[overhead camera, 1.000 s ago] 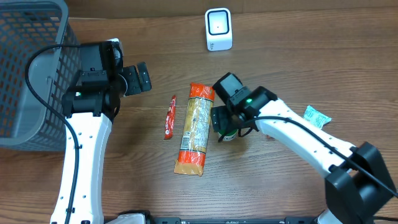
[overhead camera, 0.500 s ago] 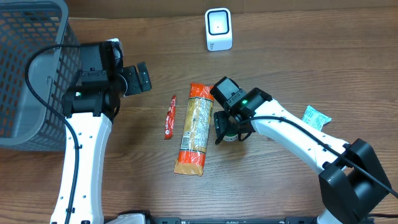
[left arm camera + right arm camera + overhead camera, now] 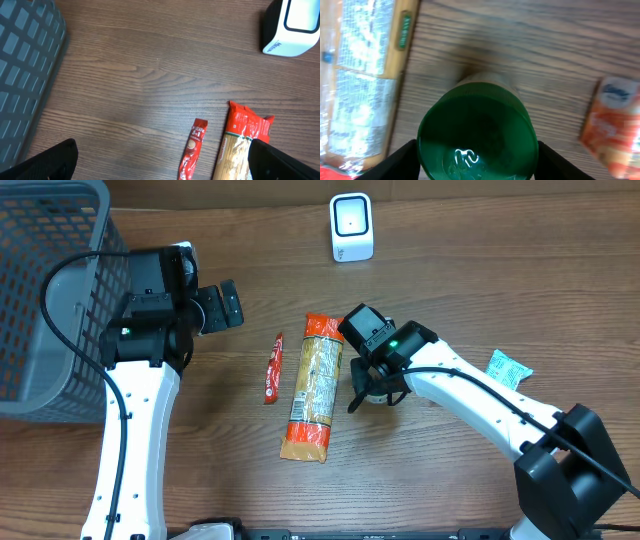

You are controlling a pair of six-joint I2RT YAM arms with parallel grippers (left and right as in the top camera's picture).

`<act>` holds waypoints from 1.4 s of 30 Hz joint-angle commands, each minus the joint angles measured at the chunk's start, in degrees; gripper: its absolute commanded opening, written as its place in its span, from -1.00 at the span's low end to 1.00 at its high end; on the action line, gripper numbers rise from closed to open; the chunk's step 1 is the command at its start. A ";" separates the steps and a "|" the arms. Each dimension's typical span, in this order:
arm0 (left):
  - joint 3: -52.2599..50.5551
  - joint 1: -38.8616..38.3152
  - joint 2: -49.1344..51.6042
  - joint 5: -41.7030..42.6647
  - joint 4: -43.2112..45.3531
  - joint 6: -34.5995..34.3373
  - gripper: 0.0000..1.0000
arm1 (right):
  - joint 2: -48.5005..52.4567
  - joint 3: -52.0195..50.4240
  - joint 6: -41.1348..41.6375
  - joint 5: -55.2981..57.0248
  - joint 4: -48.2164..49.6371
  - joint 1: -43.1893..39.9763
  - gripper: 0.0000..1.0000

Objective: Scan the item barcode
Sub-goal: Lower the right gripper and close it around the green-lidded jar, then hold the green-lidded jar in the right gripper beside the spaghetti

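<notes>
Right gripper (image 3: 478, 161) has narrowed around green-capped bottle (image 3: 477, 127).

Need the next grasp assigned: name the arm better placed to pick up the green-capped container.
Right. The right gripper straddles the green-capped container, a finger on each side in the wrist view. The left gripper hangs open by the basket, well away from it.

My right pincer (image 3: 372, 393) covers the green-capped container (image 3: 477, 132) from above. My wrist sees only its cap, so the label is hidden. Beside one finger, a small orange packet (image 3: 614, 120) is blurred and cropped.
</notes>
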 commanded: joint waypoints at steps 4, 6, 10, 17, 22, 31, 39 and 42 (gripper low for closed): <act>0.31 0.00 0.31 -0.72 0.04 0.70 1.00 | 0.24 -0.39 -0.57 5.46 -0.68 0.15 0.31; 0.31 0.00 0.31 -0.72 0.04 0.70 0.99 | 0.24 -0.39 -0.59 5.44 -0.66 0.15 0.37; 0.31 0.00 0.31 -0.72 0.04 0.70 1.00 | 0.24 -0.39 -0.57 5.44 -0.66 0.15 0.48; 0.31 0.00 0.31 -0.72 0.04 0.70 1.00 | 0.24 -0.39 -0.57 5.42 -0.66 0.15 0.58; 0.31 0.00 0.31 -0.72 0.04 0.70 0.99 | 0.24 -0.39 -0.57 5.05 -0.63 0.15 0.60; 0.31 0.00 0.31 -0.72 0.04 0.70 0.99 | 0.24 -0.39 -0.57 5.05 -0.63 0.15 0.61; 0.31 0.00 0.31 -0.72 0.04 0.70 1.00 | 0.24 -0.39 -0.57 5.05 -0.15 0.15 0.64; 0.31 0.00 0.31 -0.72 0.04 0.70 1.00 | 0.24 -0.39 -0.57 5.05 0.07 0.15 0.66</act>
